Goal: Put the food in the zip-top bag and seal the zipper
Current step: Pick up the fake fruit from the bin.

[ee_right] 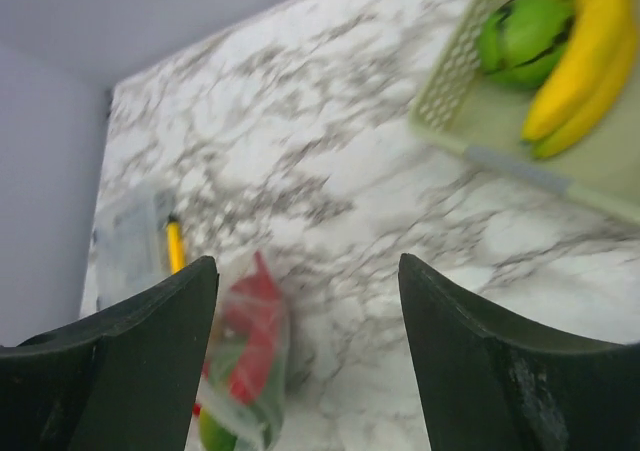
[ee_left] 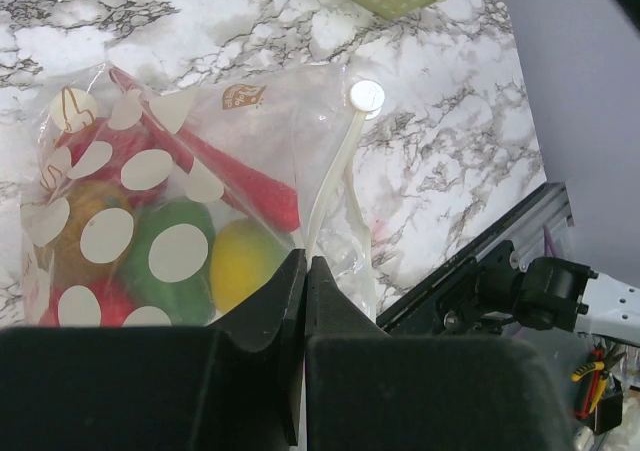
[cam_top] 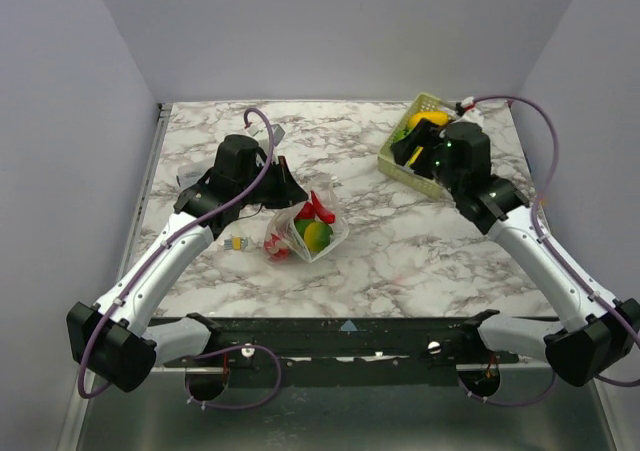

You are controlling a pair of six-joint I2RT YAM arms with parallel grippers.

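A white, grey-veined marble table (cam_top: 400,241) is enclosed on three sides by plain pale walls. Near its middle the zip-top bag (cam_top: 310,229) is seen held up by its mouth edge, printed with white dots and already loaded with food: a red pepper (ee_left: 240,186), a green piece (ee_left: 175,241) and a yellow piece (ee_left: 245,261) can be made out through the film. The left gripper (ee_left: 305,271) is pressed together at the bag's mouth edge, and the zipper (ee_left: 335,181) is seen running down into the closed jaws, so it is judged to be clamped there. Whether the mouth is open or sealed cannot be told. At the far right corner a pale-green basket (cam_top: 400,161) is found, well apart from the bag, with a banana (ee_right: 580,61) and a green pepper (ee_right: 525,31) lying in it. The right gripper (ee_right: 305,271) is held above the table just beside that basket, its fingers spread wide and nothing between them. The loading step is therefore judged to be in hand and not finished, with sealing not yet begun. For the next move, the open fingers would need to be lowered onto one basket piece and closed on its glossy, rounded body. A slip is likely unless the piece is taken squarely. It would then have to be carried across to the bag's mouth while that edge is held by the left arm.
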